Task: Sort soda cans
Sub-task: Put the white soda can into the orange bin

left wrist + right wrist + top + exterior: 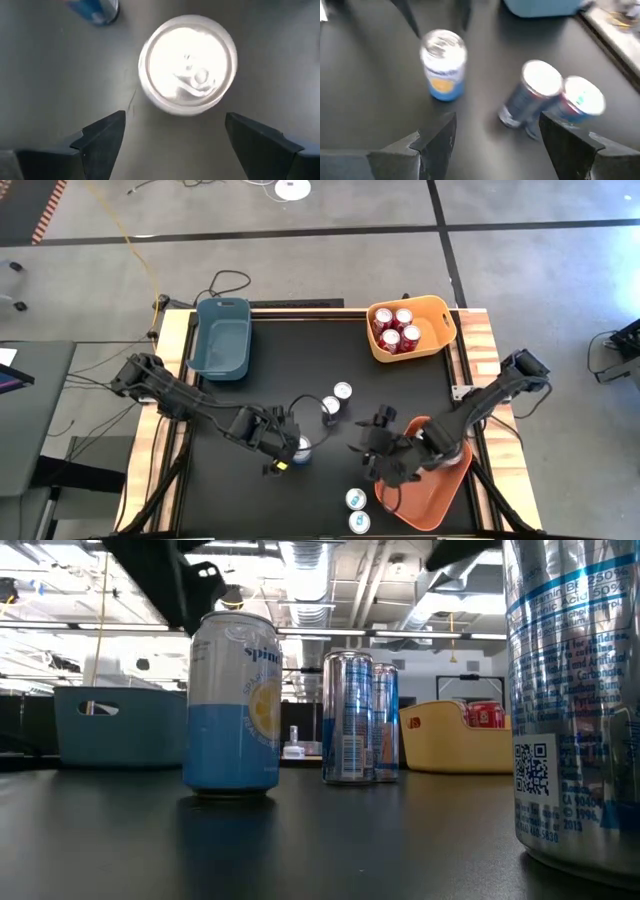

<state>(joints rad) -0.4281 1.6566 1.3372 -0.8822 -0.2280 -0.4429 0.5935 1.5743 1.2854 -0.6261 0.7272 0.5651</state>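
Observation:
A light-blue can with a yellow mark (pixel 301 448) (pixel 232 705) stands upright on the black table. My left gripper (pixel 286 451) (pixel 175 137) hovers over it, open, looking down on its silver top (pixel 187 70) and touching nothing. My right gripper (pixel 368 448) (pixel 495 137) is open over the table at the left side of the orange bin (pixel 432 492), facing the light-blue can (pixel 442 65). Two silver-blue cans (pixel 336 399) (pixel 358 718) stand side by side at mid-table. Two more cans (pixel 356 510) stand near the table's near edge. Several red cans (pixel 398 330) sit in the yellow bin (pixel 440 315).
A blue bin (pixel 222 337) (pixel 120 725) sits at the far left of the table with nothing showing inside it. The yellow bin (pixel 440 735) is at the far right. The orange bin lies under my right arm. One near can (pixel 575 700) fills the low view's right side.

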